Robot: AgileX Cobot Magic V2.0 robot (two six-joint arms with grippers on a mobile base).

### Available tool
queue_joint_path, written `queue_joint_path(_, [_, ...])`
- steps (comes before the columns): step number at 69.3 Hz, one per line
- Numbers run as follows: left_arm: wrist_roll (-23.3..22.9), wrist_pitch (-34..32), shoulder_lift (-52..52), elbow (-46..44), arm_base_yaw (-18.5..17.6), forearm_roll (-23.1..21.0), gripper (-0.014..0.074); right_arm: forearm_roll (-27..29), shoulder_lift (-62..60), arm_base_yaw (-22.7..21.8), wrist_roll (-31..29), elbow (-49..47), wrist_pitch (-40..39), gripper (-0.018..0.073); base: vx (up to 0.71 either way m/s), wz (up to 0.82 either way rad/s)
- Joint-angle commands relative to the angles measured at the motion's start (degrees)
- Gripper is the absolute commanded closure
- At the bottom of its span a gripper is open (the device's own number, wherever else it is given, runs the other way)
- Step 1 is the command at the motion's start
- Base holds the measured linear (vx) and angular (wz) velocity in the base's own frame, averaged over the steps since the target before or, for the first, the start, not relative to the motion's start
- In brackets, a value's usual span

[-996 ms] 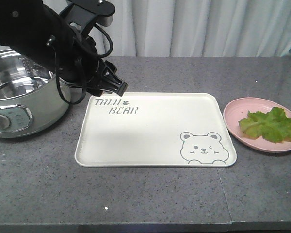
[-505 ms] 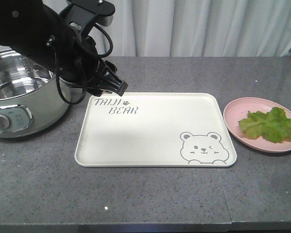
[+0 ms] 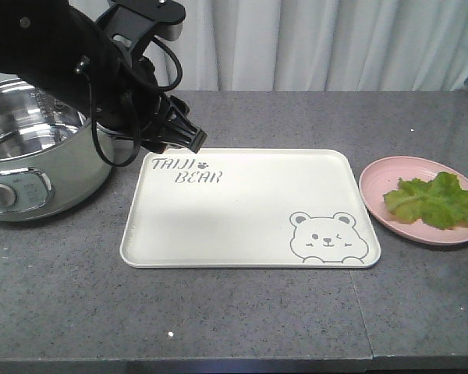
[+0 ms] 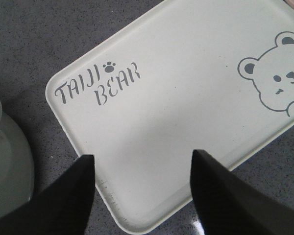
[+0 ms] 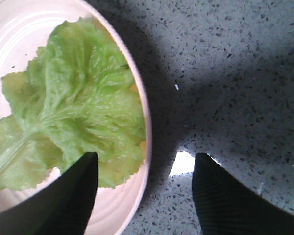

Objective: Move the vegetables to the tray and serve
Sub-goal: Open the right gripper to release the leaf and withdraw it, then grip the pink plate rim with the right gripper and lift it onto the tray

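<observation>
The vegetables are one ruffled green lettuce leaf (image 3: pixel 434 200) lying on a round pink plate (image 3: pixel 389 173) at the right. In the right wrist view my right gripper (image 5: pixel 146 156) hangs open above the plate's rim (image 5: pixel 143 115). One finger is over the leaf (image 5: pixel 73 103) and the other is over the counter. The cream tray (image 3: pixel 249 206) with the bear drawing lies mid-table with nothing on it. My left gripper (image 3: pixel 175 134) hovers over the tray's far left corner. In the left wrist view it is open (image 4: pixel 143 157) above the tray (image 4: pixel 186 98), holding nothing.
A stainless electric pot (image 3: pixel 31 148) stands at the left, close to the tray's left edge, and its base (image 4: pixel 5 166) shows in the left wrist view. Grey speckled counter lies all round. A white curtain hangs behind.
A thin dark sliver at the right border of the front view has shifted from mid-height to lower down. The left arm, the tray and the leaf have not moved.
</observation>
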Motion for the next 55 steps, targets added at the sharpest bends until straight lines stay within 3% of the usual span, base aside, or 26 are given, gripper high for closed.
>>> queue_joint_path(1, [-0.6, -3.3, -1.9, -1.7, 0.0, 0.2, 0.0189, 1.7, -2.2, 0.0, -0.4, -1.7, -1.1, 0.0151, 0.0, 0.0])
queue_joint_path(36, [-0.6, -2.3, 1.3, -1.6, 0.0, 0.2, 0.0189, 4.2, 0.8, 0.0, -0.8, -1.7, -1.4, 0.016, 0.0, 0.0])
queue_joint_path(55, [-0.6, -2.2, 1.3, -1.6, 0.0, 0.2, 0.0189, 4.5, 2.2, 0.0, -1.1, -1.7, -0.8, 0.0339, 0.0, 0.0])
